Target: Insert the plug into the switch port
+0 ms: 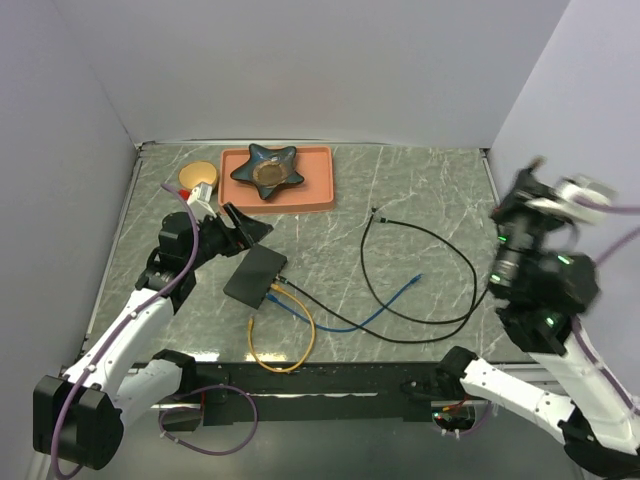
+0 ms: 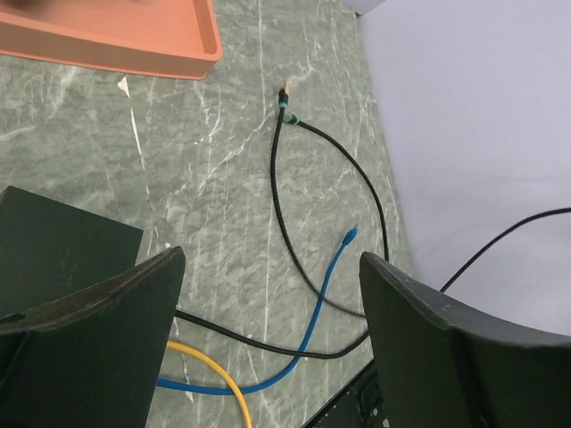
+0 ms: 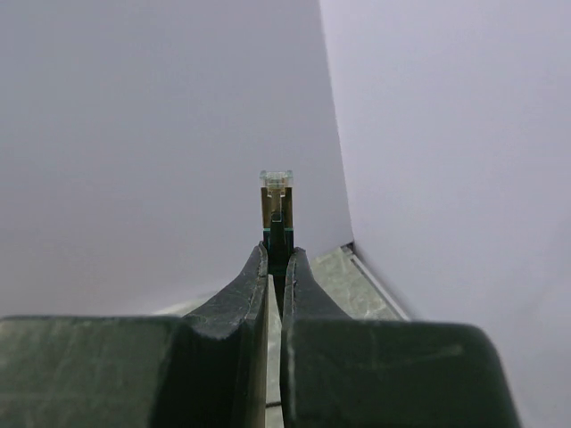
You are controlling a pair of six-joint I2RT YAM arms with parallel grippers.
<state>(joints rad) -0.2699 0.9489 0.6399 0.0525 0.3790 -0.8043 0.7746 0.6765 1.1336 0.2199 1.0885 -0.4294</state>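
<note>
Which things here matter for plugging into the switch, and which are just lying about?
Job: plug, shut in right gripper; its black cable; switch port; open left gripper.
Lying about: orange tray, star dish, yellow cable, blue cable, tan round object.

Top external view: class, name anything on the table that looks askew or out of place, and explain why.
The black switch box lies diagonal to the table's edges. The blue cable and black cable sprawl loose across it, each with a free end lying unplugged. Nothing looks spilled or broken.
</note>
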